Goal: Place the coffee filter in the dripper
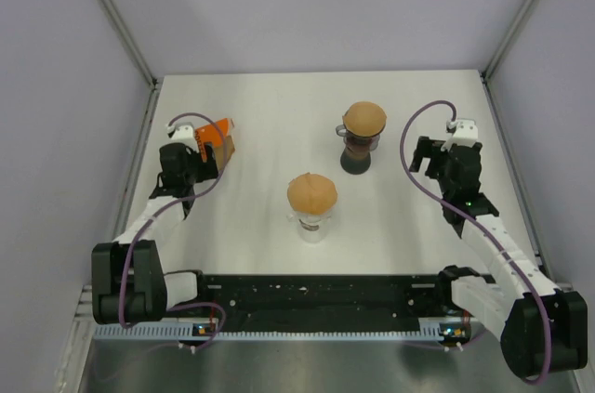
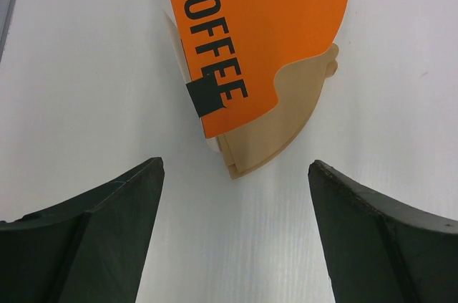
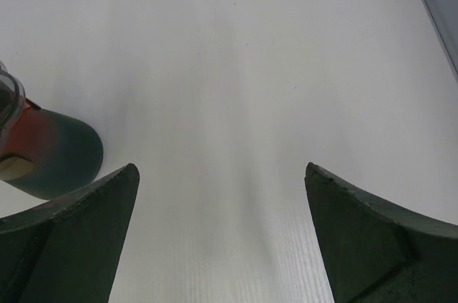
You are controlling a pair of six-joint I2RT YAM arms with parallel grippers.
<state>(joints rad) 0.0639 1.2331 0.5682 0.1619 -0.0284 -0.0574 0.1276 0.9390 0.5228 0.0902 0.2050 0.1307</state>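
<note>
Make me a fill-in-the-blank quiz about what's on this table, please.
1. The orange packet bears the word ____.
2. The jaws of the left arm stand wide ____, just short of that packet.
3. In the right wrist view, the dark dripper shows at the ____ edge of the picture.

Missing words: COFFEE; open; left.

Left hand: fingers wide apart, tabletop free between them; filter pack lies just ahead.
Right hand: free way ahead; dark dripper stands near, at its left.
Middle: clear dripper between both arms.
</note>
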